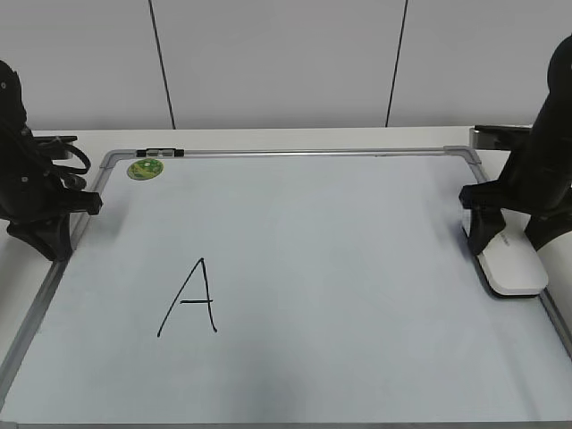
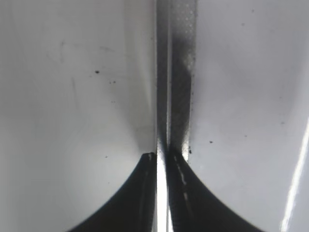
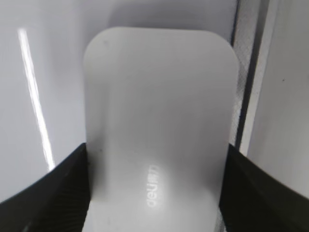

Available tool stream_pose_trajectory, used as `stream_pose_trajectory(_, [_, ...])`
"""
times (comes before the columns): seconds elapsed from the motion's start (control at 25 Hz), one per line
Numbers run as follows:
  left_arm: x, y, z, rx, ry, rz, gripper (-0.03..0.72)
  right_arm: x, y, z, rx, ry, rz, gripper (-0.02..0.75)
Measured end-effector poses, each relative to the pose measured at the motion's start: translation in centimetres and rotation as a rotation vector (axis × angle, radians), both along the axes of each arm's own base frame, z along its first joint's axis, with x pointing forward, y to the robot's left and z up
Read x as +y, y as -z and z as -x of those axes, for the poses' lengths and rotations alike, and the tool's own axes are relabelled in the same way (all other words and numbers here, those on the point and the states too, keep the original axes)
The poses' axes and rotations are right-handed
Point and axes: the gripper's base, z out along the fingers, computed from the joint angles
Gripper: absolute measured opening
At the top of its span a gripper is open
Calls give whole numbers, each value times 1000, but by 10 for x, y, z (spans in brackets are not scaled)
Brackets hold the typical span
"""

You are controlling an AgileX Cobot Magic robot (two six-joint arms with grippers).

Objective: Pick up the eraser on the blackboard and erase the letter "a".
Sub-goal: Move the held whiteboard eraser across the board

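Eraser lies flat on the blackboard at its right edge, beside the grey frame, with the right tool set down over its far end. In the right wrist view the white block fills the gap between the two dark fingers, which touch its long sides, so the tool is pinching it; faint grey lettering shows on its glossy top. The left tool sits at the blackboard's left edge, near the far left corner; in its wrist view the fingers are pressed nearly together with only a thin slit between, right over the frame. A large capital "A" is drawn left of the board's middle, well apart from the eraser. A round green magnet and a black marker lie at the far left corner. No small "a" can be made out.
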Motion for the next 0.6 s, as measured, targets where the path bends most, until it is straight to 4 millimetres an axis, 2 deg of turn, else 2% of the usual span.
stream_pose_trajectory(0.6, [0,0,0,2,0,0,72,-3,0,-1,-17,-14,28,527])
